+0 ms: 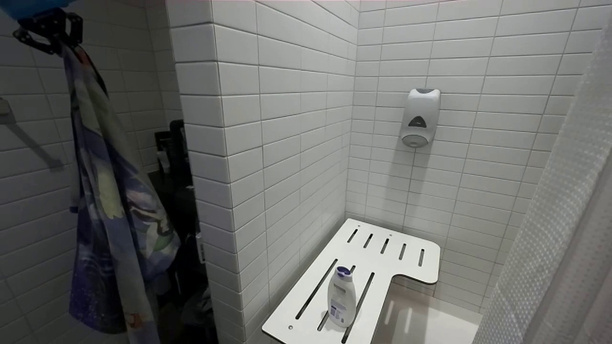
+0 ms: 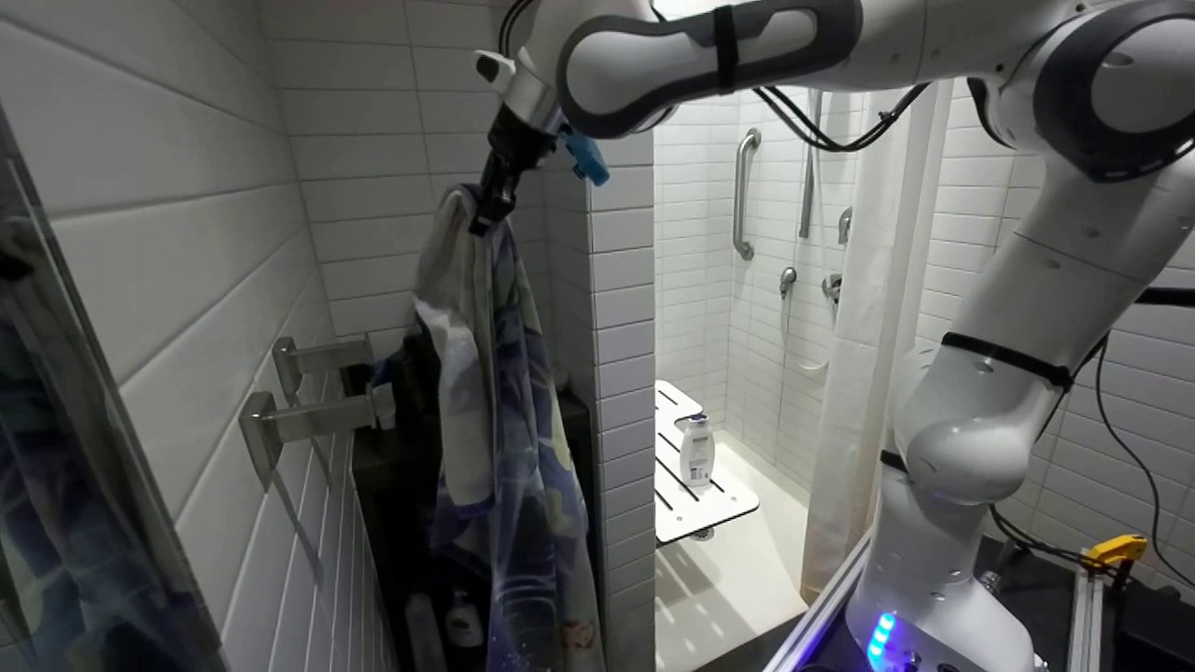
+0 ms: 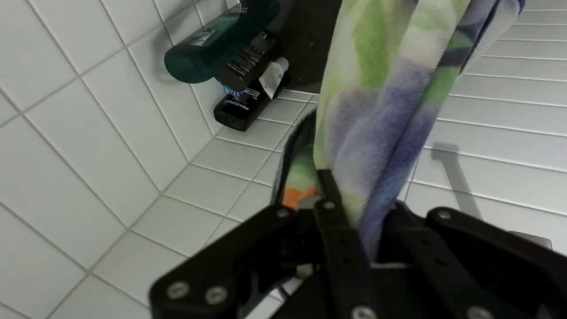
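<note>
Beside the end of a tiled partition [image 2: 624, 373], the robot arm [image 2: 1092, 252] is held raised and bent. From the base [image 2: 934, 602], the lower links are carried upward to a high elbow [image 2: 1125, 79]; from there the forearm [image 2: 882, 47] is stretched almost level, past the partition and toward the white tiled wall [image 2: 224, 224]. At the far end the wrist is turned, so that the end effector [image 2: 487, 207] is slanted downward. Its black fingers [image 3: 336, 239] are drawn almost together, and the bunched upper part of a patterned towel [image 2: 527, 439] is pinched between them. By that grip the towel is hung in long folds. Near the towel, and separated from it by a gap in an exterior view, metal hooks [image 2: 322, 418] are fixed to the wall. In the wrist view, a green bottle [image 3: 217, 46] and a black bottle [image 3: 241, 106] are seen next to the folds. Well apart from the towel, a white bottle [image 1: 342, 301] is stood upright on a slotted white shower seat [image 1: 375, 262].
</note>
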Controlling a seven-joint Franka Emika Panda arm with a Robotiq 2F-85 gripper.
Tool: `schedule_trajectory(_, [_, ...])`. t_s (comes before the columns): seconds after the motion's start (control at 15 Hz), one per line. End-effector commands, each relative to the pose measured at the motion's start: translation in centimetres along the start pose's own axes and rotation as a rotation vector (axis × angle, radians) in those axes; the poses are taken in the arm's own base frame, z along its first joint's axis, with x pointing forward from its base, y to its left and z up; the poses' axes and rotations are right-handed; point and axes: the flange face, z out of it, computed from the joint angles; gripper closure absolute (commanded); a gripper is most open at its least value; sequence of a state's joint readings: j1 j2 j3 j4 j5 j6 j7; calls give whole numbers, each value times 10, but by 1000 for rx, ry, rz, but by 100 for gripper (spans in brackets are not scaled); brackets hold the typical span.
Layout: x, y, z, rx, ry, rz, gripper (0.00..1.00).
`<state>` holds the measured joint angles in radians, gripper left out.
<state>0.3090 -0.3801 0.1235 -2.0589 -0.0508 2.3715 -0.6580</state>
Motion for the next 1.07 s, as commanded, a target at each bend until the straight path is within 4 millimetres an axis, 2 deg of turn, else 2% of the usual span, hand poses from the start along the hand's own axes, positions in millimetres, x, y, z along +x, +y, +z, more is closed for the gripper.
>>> schedule_trajectory(0.0, [4,-3,-2,0,3,-6,88])
schedule_trajectory(0.07, [6,-6,-4,0,6,-11,97])
schedule_trajectory(0.2, [0,-18,14,14,-11,-23,97])
schedule_trajectory(0.4, [-13,-20,38,32,-18,-22,97])
schedule_trajectory(0.53, [-17,-19,46,19,-26,-31,97])
schedule_trajectory(0.87, [-21,14,45,-90,12,-45,97])
schedule_trajectory(1.0, [-22,27,53,-104,12,-45,97])
